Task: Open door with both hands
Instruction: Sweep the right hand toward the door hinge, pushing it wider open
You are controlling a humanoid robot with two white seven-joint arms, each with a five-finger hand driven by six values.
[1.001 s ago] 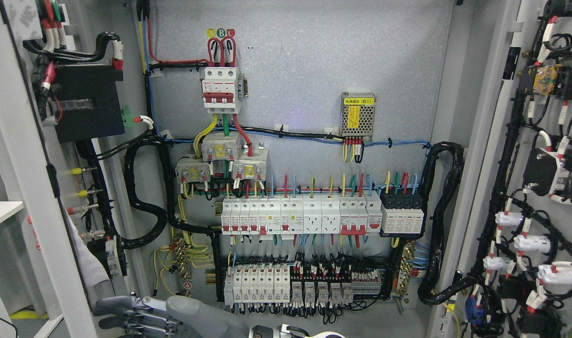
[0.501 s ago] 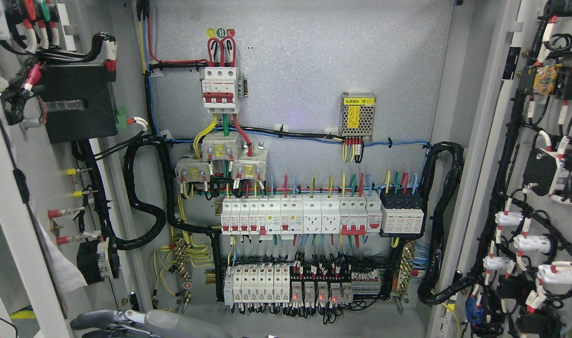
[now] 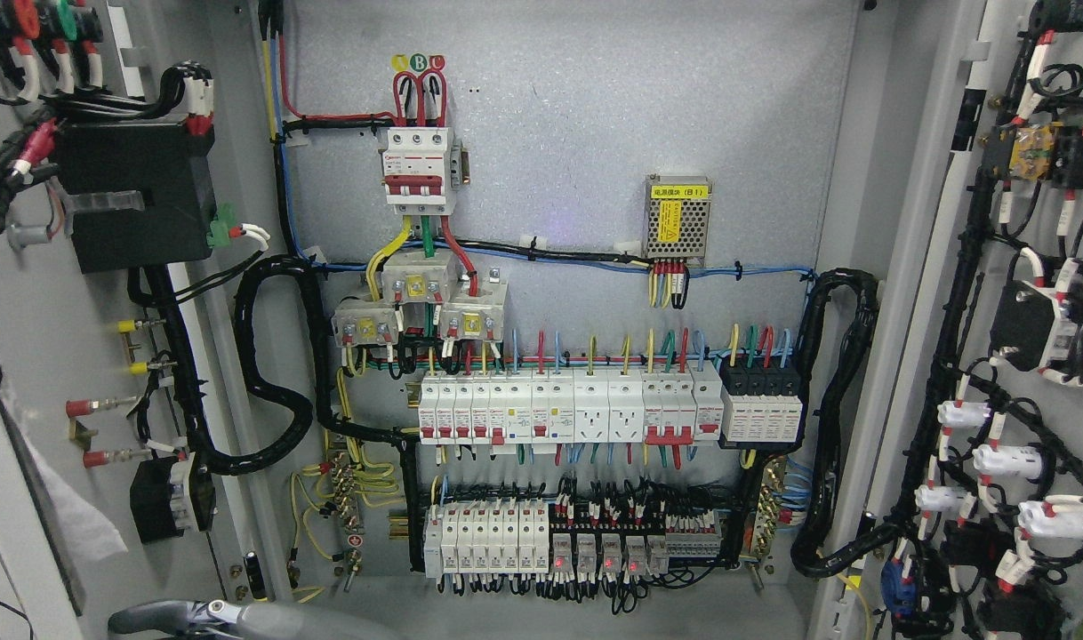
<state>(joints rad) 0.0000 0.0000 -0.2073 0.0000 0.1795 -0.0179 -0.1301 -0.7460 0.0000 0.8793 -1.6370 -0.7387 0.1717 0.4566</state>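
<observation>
Left door (image 3: 26,356), at nine o'clock: swung wide. Right hand (image 3: 177,615), at seven o'clock: grasp state indeterminate. Advisable: push steadily outward, clear of wiring.

Only a sliver of the robot is showing: a smooth grey metal-and-plastic right arm (image 3: 266,616) is lying nearly level along the bottom edge, coming in left of the middle and reaching leftward. Its rounded grey tip is pointing left, too cropped to read. The left arm is out of sight.

Grey right arm (image 3: 266,618), smooth rounded shell, small screw.
</observation>
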